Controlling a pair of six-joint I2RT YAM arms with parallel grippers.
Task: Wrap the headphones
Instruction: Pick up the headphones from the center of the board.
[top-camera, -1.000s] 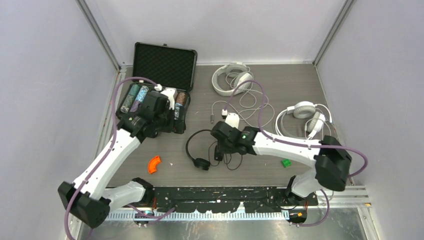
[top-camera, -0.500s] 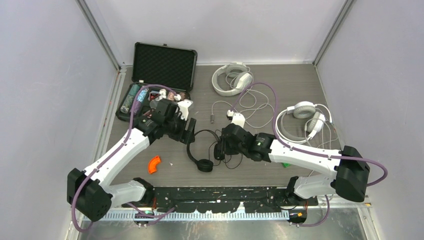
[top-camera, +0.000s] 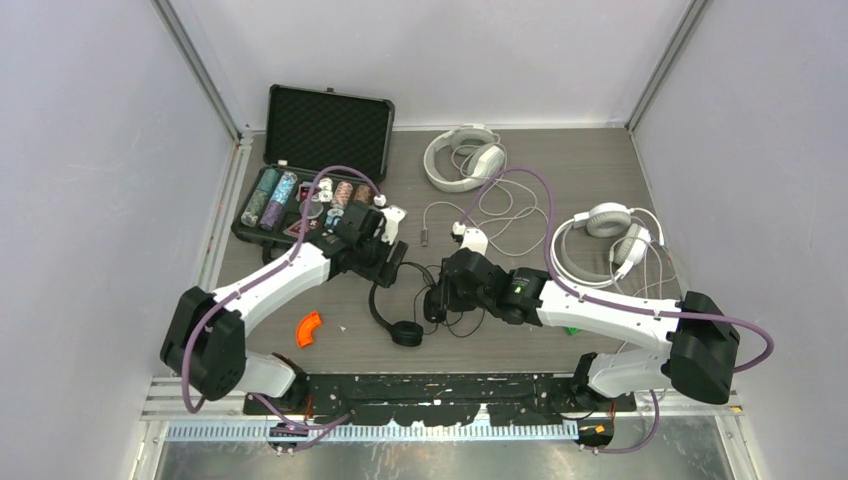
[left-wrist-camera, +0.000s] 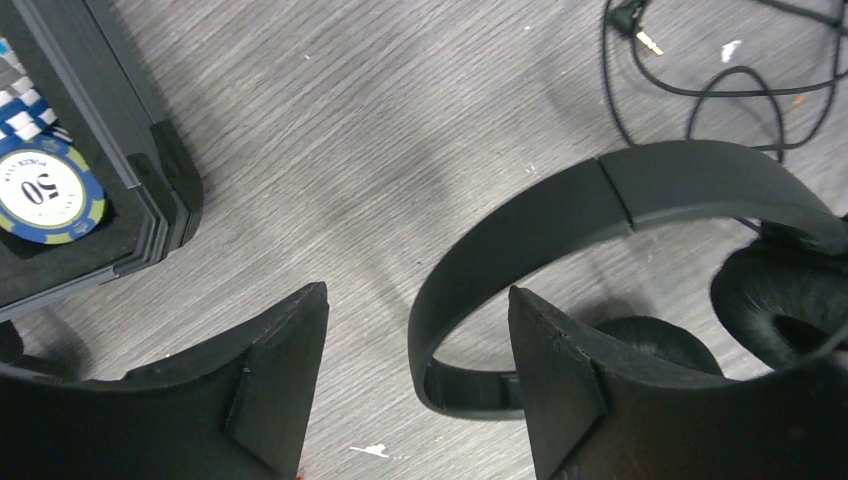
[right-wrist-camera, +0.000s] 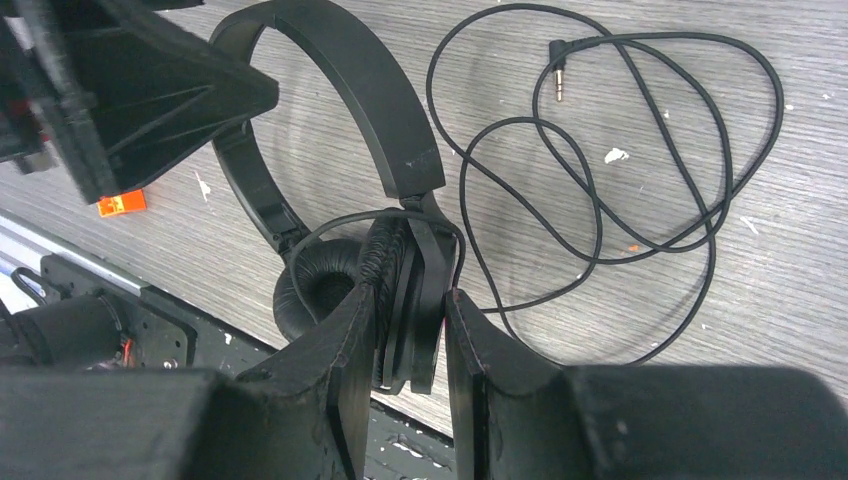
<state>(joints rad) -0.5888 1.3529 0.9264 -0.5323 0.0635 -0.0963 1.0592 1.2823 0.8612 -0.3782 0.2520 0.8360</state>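
The slim black headphones (top-camera: 385, 300) lie at the table's middle front, their thin black cord (right-wrist-camera: 610, 160) looped loosely to the right. My right gripper (top-camera: 437, 300) is shut on one black earcup (right-wrist-camera: 412, 300), held upright between the fingers. My left gripper (top-camera: 395, 265) is open, low over the table, and straddles the curve of the black headband (left-wrist-camera: 520, 225), without touching it. Two white padded headsets lie further off, one at the back (top-camera: 460, 158) and one at the right (top-camera: 610, 235), with pale cords (top-camera: 500, 215) spread between them.
An open black case (top-camera: 320, 170) with poker chips (left-wrist-camera: 45, 190) stands at the back left, its corner close to my left fingers. An orange piece (top-camera: 309, 328) and a green piece (top-camera: 572, 326) lie near the front edge.
My left arm has swung right from the case to the black headband, its jaws open around it. My right gripper has stayed shut on the earcup and has shifted a little.
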